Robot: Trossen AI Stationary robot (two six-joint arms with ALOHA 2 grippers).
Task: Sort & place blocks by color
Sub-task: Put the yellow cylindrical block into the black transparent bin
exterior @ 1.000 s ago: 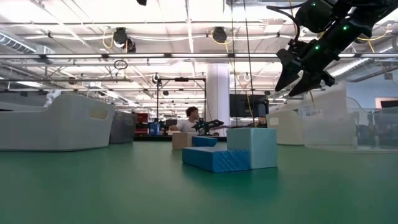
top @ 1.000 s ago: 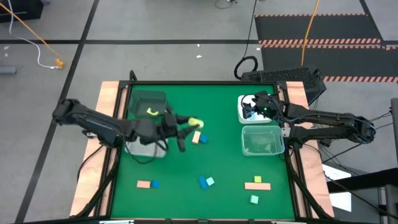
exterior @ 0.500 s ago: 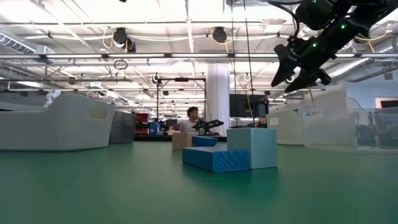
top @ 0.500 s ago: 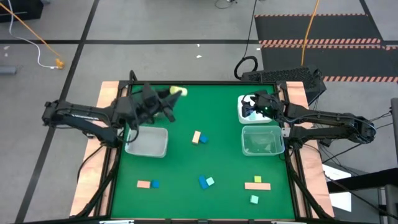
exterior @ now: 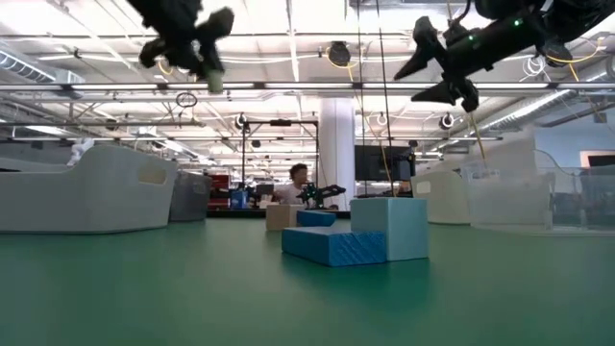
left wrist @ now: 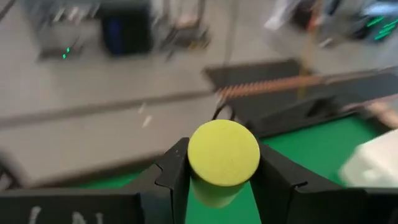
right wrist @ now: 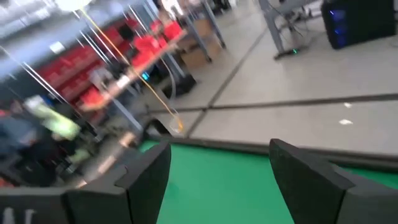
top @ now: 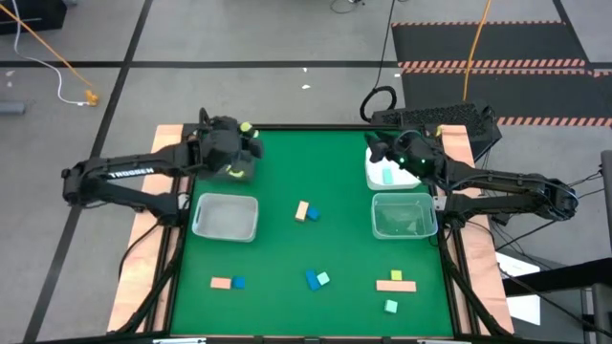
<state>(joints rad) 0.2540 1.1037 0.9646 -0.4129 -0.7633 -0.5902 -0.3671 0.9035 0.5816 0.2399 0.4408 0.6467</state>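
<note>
My left gripper [top: 243, 134] is high over the dark bin [top: 222, 174] at the table's far left, shut on a yellow cylinder block [left wrist: 222, 155], also seen in the low view [exterior: 213, 77]. Another yellow piece [top: 234, 172] lies in that bin. My right gripper [top: 378, 148] hangs open over the far edge of the white bin [top: 375, 179], which holds a mint block [top: 387, 176]. Blocks lie on the green table: salmon and blue [top: 305, 211] mid-table, salmon and blue [top: 228, 282], blue and mint [top: 316, 279], salmon bars with yellow [top: 395, 282], mint [top: 390, 306]. My left gripper pinches the yellow cylinder by its curved side [left wrist: 214, 186] between the two fingers [left wrist: 175, 171], one on each side. Its round end [left wrist: 224, 152] faces the wrist camera. The block is lifted clear, high above the table.
A whitish-grey bin [top: 226, 216] stands at the table's left and a clear one at its right, just near of the white bin. Wooden rails run along both table sides. The middle of the green mat between the bins is bare apart from the small blocks.
My left gripper has moved from mid-table and swung toward the far left, carrying the yellow cylinder to above the dark bin. My right gripper has risen over the white bin and tipped from pointing down toward level; the mint block now shows in that bin.
</note>
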